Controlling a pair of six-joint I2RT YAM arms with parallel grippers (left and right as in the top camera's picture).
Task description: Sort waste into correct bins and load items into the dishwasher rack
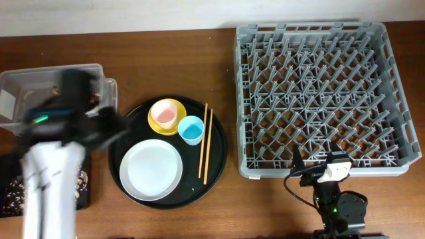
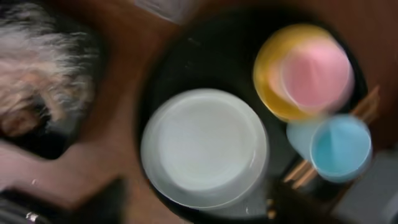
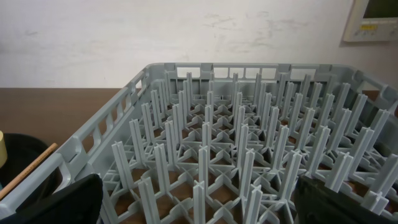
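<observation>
- The grey dishwasher rack (image 1: 319, 93) fills the right half of the table, with no dishes among its pegs.
- The large round black tray (image 1: 216, 159) sits just left of the rack and holds all the dishes.
- The left arm (image 1: 50, 172) is smeared by motion blur over the table's left side. The left gripper (image 1: 113, 126) hangs by the round tray's left rim, and whether its claw is apart or together cannot be told.
- The clear tub (image 1: 26, 83) stands at the far left, and the arm hides part of it.
- The shallow black tray (image 1: 6, 192) lies in front of the tub, mostly covered by the arm.
- The white plate (image 1: 151, 169) rests on the round tray's near left part.
- The chopsticks (image 1: 205, 143) lie side by side along its right edge.
- The yellow saucer (image 1: 155, 123) sits behind the plate, with the pink cup (image 1: 164, 114) upright on it.
- The light blue cup (image 1: 191, 129) stands just right of the saucer.
- The right gripper (image 3: 199, 186) sits at the rack's near edge, fingers spread wide, holding nothing.
</observation>
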